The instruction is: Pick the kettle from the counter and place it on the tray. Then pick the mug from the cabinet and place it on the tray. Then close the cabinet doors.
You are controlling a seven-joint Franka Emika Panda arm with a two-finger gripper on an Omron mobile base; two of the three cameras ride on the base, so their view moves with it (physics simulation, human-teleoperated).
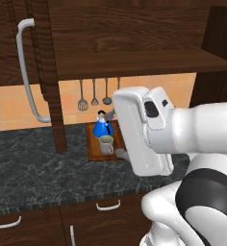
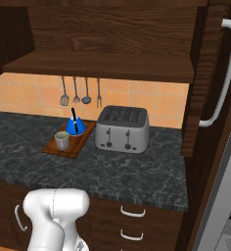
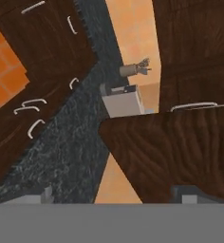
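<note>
My arm (image 1: 149, 132) loomed nearest, pincer (image 3: 114, 194) spread wide and empty. Mug (image 2: 61, 140) sat at the tray's (image 2: 78, 142) front edge, kettle (image 2: 76, 126) just behind; doors (image 1: 45, 72) open.

Cabinet (image 2: 103, 29) interior w/ shelf base clear across, approach from front unblocked. Both cabinet doors (image 1: 45, 72) swung out at the sides, edges jutting over counter (image 2: 137, 171), narrowing side entry. Under shelf: utensils (image 2: 80, 90) hang at backsplash, toaster (image 2: 123, 129) stands just beside tray (image 2: 51, 147). Tray taken by kettle (image 2: 76, 126) & mug (image 2: 61, 140), close together; little bare board left. Counter front strip free. In hand view a door panel (image 3: 175, 147) sits close ahead of the gripper (image 3: 116, 195).
</note>
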